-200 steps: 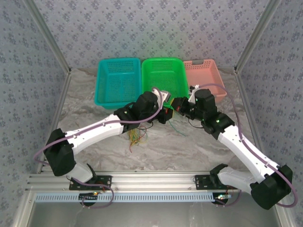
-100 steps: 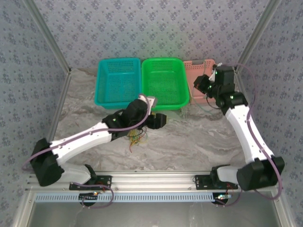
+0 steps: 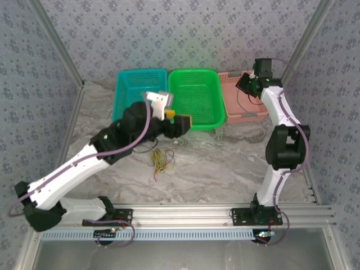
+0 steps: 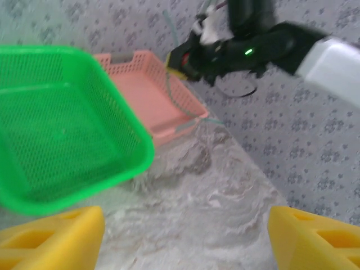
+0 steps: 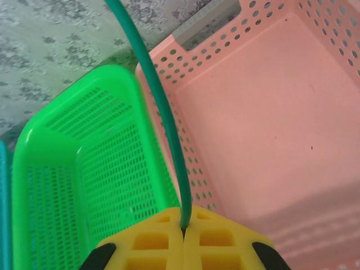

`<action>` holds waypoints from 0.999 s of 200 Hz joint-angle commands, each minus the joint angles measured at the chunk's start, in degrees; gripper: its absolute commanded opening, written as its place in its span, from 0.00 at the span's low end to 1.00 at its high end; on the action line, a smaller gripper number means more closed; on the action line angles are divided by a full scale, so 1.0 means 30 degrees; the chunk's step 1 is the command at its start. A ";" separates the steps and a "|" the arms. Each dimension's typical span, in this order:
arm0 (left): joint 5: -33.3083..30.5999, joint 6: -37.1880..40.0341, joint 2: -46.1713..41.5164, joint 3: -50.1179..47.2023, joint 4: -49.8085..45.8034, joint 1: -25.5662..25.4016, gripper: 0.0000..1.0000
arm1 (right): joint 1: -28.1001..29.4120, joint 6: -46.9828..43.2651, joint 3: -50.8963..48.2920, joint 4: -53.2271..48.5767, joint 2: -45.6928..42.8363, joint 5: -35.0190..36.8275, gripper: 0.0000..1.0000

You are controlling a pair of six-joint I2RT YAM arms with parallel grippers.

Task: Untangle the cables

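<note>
**Mia:** Look from the top first. Where are the cables (image 3: 160, 160)?

**Tom:** They lie in a small heap on the table (image 3: 225, 163). That is in front of the green basket (image 3: 194, 72), a bit to its left. Nothing touches them.

**Mia:** And the left gripper (image 3: 177, 119)?

**Tom:** It is at the front edge of the green basket, between the basket and the heap. Its yellow fingers are apart.

**Mia:** And the right gripper (image 3: 247, 84)?

**Tom:** It is to the right of the green basket, up over the pink basket (image 3: 244, 117).

**Mia:** Now the left wrist view.

**Tom:** The two yellow fingers (image 4: 50, 236) stand wide apart, and nothing is between them. The green basket is on the left. Past its right side, a green cable (image 4: 167, 79) hangs from the right gripper. It drops over the pink basket's rim.

**Mia:** And the right wrist view?

**Tom:** The yellow fingers are pressed together and pinch that green cable. The cable runs up from them, right where the green basket meets the pink one.
</note>
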 commanded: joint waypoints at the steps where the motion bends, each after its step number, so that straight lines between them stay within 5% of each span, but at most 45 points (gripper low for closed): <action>1: 0.0547 0.1878 0.3040 0.3418 -0.2847 0.0054 0.76 | -0.0366 -0.0697 0.2139 -0.1067 0.1837 0.0095 0.00; 41: 0.0730 0.2304 0.5722 0.5561 -0.3005 0.0081 0.76 | -0.0778 -0.1088 0.6764 -0.2970 0.5717 -0.0207 0.00; 72: 0.0727 0.2051 0.5669 0.4706 -0.2725 0.0179 0.76 | -0.0781 -0.1143 0.8694 -0.4474 0.6976 -0.0072 0.37; 99: 0.0668 0.1514 0.4988 0.3389 -0.2473 0.0512 0.77 | -0.0750 -0.1102 0.6058 -0.3200 0.4609 0.0491 0.50; 148: 0.0401 0.0165 0.3058 0.0127 -0.2114 0.1322 0.77 | -0.0660 -0.1057 0.1303 -0.2103 0.0717 0.1443 0.45; 200: 0.0311 -0.0620 0.0789 -0.3211 -0.1671 0.1489 0.76 | -0.0588 -0.1710 0.0518 -0.3235 0.2575 0.1771 0.38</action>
